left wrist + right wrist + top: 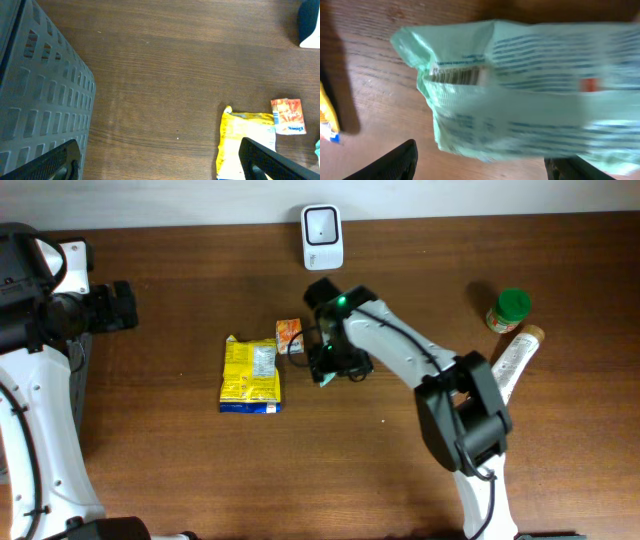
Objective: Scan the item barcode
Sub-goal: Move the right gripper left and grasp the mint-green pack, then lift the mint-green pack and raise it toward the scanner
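Observation:
A mint-green packet (530,95) fills the right wrist view, its barcode (457,75) facing the camera near the packet's upper left. It looks blurred. My right gripper (482,167) stands open, its left finger clear of the packet's lower edge. From overhead, the right gripper (335,362) hovers at mid-table with a corner of the packet (325,378) showing under it. The white barcode scanner (322,236) stands at the table's far edge. My left gripper (162,167) is open over bare wood on the left with nothing in it.
A yellow packet (250,375) and a small orange packet (290,335) lie just left of the right gripper. A green-lidded jar (508,310) and a white tube (515,360) sit at the right. A grey crate (40,90) stands beside the left gripper.

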Controlling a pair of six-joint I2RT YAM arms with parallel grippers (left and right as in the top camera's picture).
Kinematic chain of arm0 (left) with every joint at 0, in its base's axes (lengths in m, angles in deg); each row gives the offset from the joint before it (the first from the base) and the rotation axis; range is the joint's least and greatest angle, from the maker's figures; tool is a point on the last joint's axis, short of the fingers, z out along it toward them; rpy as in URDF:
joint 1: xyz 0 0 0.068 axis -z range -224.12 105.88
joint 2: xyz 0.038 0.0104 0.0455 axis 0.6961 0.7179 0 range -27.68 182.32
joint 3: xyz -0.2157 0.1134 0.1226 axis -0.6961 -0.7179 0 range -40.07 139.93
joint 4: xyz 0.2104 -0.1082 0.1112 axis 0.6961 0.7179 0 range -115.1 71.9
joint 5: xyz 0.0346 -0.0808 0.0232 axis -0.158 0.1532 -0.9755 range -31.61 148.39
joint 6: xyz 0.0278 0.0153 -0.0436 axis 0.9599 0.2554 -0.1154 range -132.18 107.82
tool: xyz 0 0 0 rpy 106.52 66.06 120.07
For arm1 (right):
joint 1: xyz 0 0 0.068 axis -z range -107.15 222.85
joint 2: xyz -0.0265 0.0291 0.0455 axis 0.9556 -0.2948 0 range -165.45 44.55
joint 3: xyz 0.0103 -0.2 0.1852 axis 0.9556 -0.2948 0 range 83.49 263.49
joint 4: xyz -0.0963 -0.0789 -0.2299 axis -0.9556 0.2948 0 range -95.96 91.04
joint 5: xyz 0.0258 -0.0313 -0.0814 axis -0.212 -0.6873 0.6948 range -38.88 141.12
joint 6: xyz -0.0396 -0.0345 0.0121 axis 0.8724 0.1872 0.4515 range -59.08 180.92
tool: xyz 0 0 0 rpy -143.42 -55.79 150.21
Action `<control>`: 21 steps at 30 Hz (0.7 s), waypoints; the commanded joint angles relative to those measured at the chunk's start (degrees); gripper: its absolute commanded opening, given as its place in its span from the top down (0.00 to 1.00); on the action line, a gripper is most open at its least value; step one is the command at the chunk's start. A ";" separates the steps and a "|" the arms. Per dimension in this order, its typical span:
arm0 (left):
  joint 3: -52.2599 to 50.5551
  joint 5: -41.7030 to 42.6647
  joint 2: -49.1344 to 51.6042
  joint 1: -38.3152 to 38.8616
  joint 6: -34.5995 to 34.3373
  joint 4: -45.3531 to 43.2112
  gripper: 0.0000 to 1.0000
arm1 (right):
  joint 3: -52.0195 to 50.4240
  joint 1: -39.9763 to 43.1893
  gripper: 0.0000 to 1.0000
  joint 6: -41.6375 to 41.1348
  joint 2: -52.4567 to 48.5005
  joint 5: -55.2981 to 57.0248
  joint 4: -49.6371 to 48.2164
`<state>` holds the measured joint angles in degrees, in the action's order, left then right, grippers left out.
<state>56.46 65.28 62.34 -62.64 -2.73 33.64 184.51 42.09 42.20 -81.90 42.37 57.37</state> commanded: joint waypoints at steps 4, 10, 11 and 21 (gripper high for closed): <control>0.24 0.39 0.37 -0.31 0.94 -0.09 0.01 | -0.46 5.49 0.25 13.38 8.74 -10.62 2.89; 0.24 0.39 0.39 -0.31 0.94 -0.09 0.01 | -0.46 14.21 0.22 21.35 9.66 -14.67 2.67; 0.24 0.39 0.39 -0.31 0.94 -0.09 0.01 | -0.48 15.76 0.21 22.77 8.87 -16.90 2.69; 0.24 0.39 0.37 -0.31 0.94 -0.09 0.01 | -3.32 23.56 0.30 30.93 -4.52 -35.93 0.31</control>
<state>56.46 65.26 62.34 -62.64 -2.73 33.64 181.80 65.65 70.50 -83.21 13.71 58.62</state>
